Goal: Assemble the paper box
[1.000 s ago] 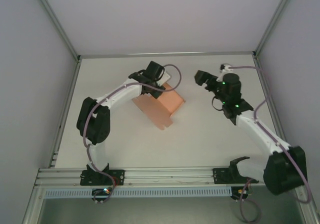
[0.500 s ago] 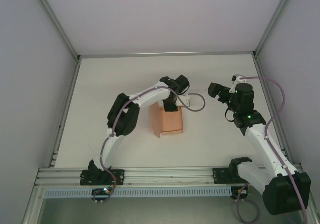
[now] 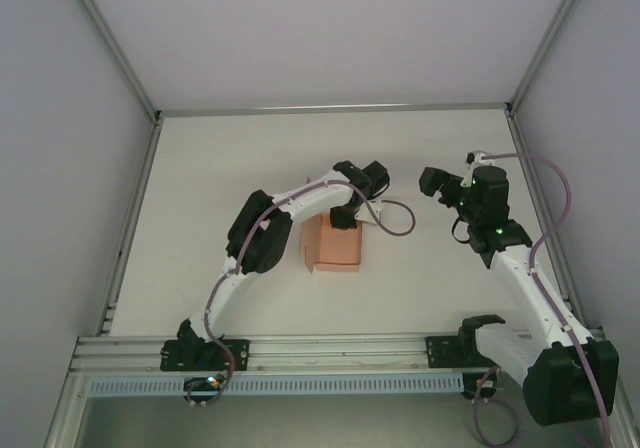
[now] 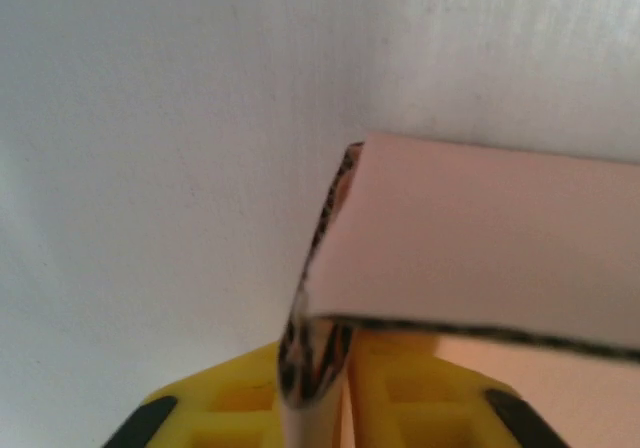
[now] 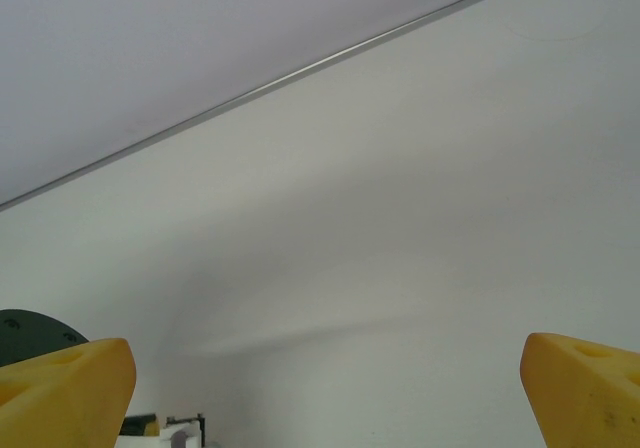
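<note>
One paper box (image 3: 335, 248), salmon cardboard folded to a low rectangle, lies on the white bench (image 3: 200, 168) between the arms, a flap loose at its left end. Left fingers (image 4: 400, 398) straddle its far wall; pinching or slack, I cannot tell. Right fingers (image 5: 580, 378) hang wide apart, empty, nearby. Next, probably tucking that flap while steadying the box. Pale walls (image 3: 60, 118) and an aluminium rail (image 3: 330, 109) close the room.

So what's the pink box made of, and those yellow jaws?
The paper box looks like corrugated cardboard: the left wrist view shows a fluted cut edge. The jaws of the left gripper look like moulded yellow plastic, smooth with hollow pockets, though that's a guess.
</note>
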`<state>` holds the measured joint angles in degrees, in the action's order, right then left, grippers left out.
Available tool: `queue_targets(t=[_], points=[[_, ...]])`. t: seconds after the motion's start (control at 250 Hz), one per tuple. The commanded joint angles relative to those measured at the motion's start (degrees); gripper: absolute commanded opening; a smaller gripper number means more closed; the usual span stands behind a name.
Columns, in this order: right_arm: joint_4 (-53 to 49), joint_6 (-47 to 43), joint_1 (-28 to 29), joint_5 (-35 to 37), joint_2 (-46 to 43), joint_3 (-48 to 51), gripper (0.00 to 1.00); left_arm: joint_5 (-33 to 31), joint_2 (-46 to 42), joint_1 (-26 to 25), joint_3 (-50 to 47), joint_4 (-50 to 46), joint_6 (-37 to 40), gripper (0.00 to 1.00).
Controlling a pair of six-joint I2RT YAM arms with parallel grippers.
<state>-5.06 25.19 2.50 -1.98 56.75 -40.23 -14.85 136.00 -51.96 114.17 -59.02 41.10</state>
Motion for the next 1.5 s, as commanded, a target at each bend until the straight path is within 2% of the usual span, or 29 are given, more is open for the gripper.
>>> queue_targets(t=[0.0,0.084,0.24,0.312,0.327,0.371,0.503,0.587,0.703,0.803,0.931,1.006,1.082,1.238,1.382,1.458,1.494], points=[[-1.35,-1.37,-0.66,-0.59,-0.12,0.16,0.99,2.50,-1.64,0.74,-2.68,3.17,-0.08,0.25],[-1.71,-1.28,-0.89,-1.29,0.01,0.14,1.00,3.11,-5.05,1.13,-3.51,4.72,0.70,0.37],[-1.88,-1.28,-1.18,-2.92,0.24,0.24,1.00,5.52,-9.51,1.68,-3.60,5.57,1.18,0.67],[-1.97,-2.22,-1.48,-4.22,0.41,0.24,1.00,7.03,-11.23,1.79,-3.94,5.84,0.96,0.77],[-2.05,-2.47,-1.47,-4.53,0.50,0.25,1.00,7.35,-11.63,1.90,-4.13,5.93,0.96,0.86],[-2.06,-2.93,-1.52,-5.11,0.72,0.15,1.00,8.74,-12.69,2.09,-4.54,6.12,0.81,1.00],[-1.94,-4.53,-1.70,-6.52,1.68,-0.25,1.00,12.07,-16.02,2.82,-6.35,7.75,-0.33,1.00],[-1.27,-8.36,-1.80,-10.25,2.92,-0.72,1.00,15.91,-19.41,4.90,-7.69,10.98,-4.72,1.00],[-3.83,-14.93,-1.53,-21.62,7.64,-4.36,1.00,21.84,-27.67,11.50,-13.86,23.34,-18.90,1.00],[-10.07,-24.79,2.17,-28.15,13.90,-9.63,1.00,21.93,-35.55,17.59,-20.53,32.71,-35.57,1.00],[-20.68,-43.47,13.47,-23.54,24.01,-17.75,1.00,16.76,-44.77,24.28,-30.61,38.37,-52.48,1.00],[-26.79,-52.13,19.90,-18.51,31.46,-23.73,1.00,13.97,-49.72,27.42,-37.59,40.74,-57.53,1.00],[-30.77,-57.83,23.75,-15.75,38.67,-29.33,0.95,11.91,-54.00,30.25,-43.76,41.57,-60.95,1.00],[-36.34,-61.35,27.08,-13.27,49.87,-39.01,0.86,9.51,-59.39,32.86,-51.51,40.44,-64.63,1.00],[-37.34,-61.96,28.43,-11.11,55.09,-42.63,0.77,9.29,-60.97,33.93,-55.42,40.82,-65.37,1.00],[-35.73,-60.39,28.53,-9.13,56.52,-43.17,0.61,9.39,-60.63,33.99,-55.39,40.23,-65.28,1.00],[-34.84,-59.48,28.57,-8.22,57.08,-43.23,0.49,9.47,-60.36,34.10,-55.22,39.97,-65.06,1.00]])
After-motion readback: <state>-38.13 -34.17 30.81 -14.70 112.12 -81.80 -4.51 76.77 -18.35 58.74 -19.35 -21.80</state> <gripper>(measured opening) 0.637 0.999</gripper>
